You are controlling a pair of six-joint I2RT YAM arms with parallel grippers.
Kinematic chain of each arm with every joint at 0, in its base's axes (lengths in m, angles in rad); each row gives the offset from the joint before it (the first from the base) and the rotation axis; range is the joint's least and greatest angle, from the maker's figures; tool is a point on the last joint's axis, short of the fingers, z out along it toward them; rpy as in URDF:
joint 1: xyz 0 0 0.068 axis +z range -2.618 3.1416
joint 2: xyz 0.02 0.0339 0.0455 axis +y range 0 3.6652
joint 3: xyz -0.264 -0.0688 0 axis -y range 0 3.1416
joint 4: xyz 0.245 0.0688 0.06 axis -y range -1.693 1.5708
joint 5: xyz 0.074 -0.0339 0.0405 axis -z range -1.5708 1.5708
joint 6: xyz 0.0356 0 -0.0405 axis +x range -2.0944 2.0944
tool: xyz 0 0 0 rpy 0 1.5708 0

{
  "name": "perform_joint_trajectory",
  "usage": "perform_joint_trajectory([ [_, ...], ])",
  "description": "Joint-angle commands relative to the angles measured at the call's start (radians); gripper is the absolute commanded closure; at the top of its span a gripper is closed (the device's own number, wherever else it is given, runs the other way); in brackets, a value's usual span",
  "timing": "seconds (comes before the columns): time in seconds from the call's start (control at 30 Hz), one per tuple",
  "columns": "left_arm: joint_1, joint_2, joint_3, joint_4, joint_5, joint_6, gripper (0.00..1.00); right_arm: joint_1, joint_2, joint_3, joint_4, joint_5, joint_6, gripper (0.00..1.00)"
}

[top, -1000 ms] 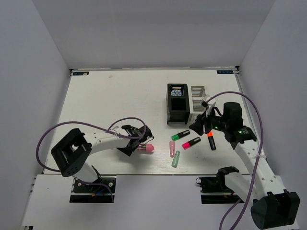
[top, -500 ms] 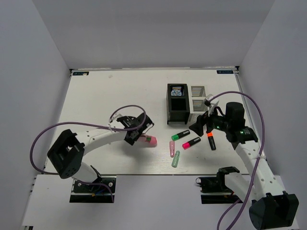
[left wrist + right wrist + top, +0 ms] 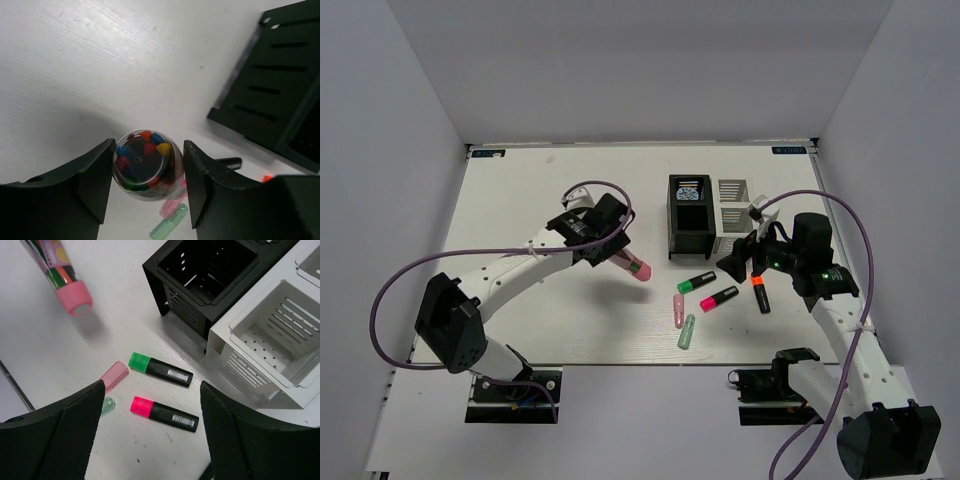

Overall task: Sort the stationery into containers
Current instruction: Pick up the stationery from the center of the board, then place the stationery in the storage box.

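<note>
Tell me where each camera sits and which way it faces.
Top external: above, behind the bases, looking down on the table; both arms show.
Left wrist: on the left gripper, looking down; its fingers clamp the pink tube.
Right wrist: on the right gripper, looking down at the green-capped highlighter and black organizer; open fingers show.
Shared: all three show the tube.

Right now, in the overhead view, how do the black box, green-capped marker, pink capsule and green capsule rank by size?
1. black box
2. green-capped marker
3. pink capsule and green capsule: about alike, no ranking.
</note>
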Motion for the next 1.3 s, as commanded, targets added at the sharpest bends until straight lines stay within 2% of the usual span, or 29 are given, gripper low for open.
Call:
perform_joint_trajectory([
  [0.0, 0.026, -0.028, -0.052, 0.057, 0.095, 0.052, 0.99, -0.010, -0.007, -0.002, 0.020, -0.007, 0.010, 0.22],
  [0.17, 0.029, 0.021, 0.051, 0.037, 0.129, 0.131, 0.99, -0.013, -0.004, -0.002, 0.022, -0.007, 0.011, 0.18],
  [0.27, 0.026, 0.058, 0.169, 0.010, 0.160, 0.196, 0.99, -0.017, -0.003, -0.004, 0.022, -0.002, 0.005, 0.18],
  [0.3, 0.022, 0.070, 0.192, 0.008, 0.164, 0.213, 0.99, -0.017, -0.004, -0.005, 0.020, 0.000, 0.002, 0.22],
  [0.33, 0.018, 0.084, 0.241, 0.001, 0.166, 0.240, 0.99, -0.020, -0.001, -0.002, 0.017, -0.002, 0.001, 0.44],
  [0.4, 0.011, 0.130, 0.327, -0.039, 0.181, 0.293, 0.99, -0.022, -0.003, -0.002, 0.017, -0.003, -0.002, 0.76],
  [0.43, -0.001, 0.141, 0.389, -0.049, 0.183, 0.334, 0.99, -0.021, -0.006, -0.002, 0.016, -0.002, -0.004, 1.00],
  [0.6, -0.032, 0.256, 0.649, -0.116, 0.207, 0.518, 0.99, -0.028, -0.009, -0.010, 0.025, 0.003, 0.007, 1.00],
  [0.67, -0.041, 0.312, 0.753, -0.139, 0.215, 0.544, 0.99, -0.027, -0.004, -0.008, 0.023, 0.000, 0.008, 1.00],
  [0.77, -0.046, 0.360, 0.833, -0.116, 0.222, 0.596, 0.99, -0.033, -0.001, -0.008, 0.022, -0.006, 0.013, 1.00],
  [1.0, -0.049, 0.435, 0.864, 0.005, 0.169, 0.666, 0.99, -0.042, 0.007, -0.014, 0.032, -0.002, 0.019, 1.00],
  [1.27, -0.063, 0.457, 0.786, 0.191, 0.114, 0.690, 0.99, -0.056, 0.019, -0.018, 0.031, -0.025, 0.019, 1.00],
])
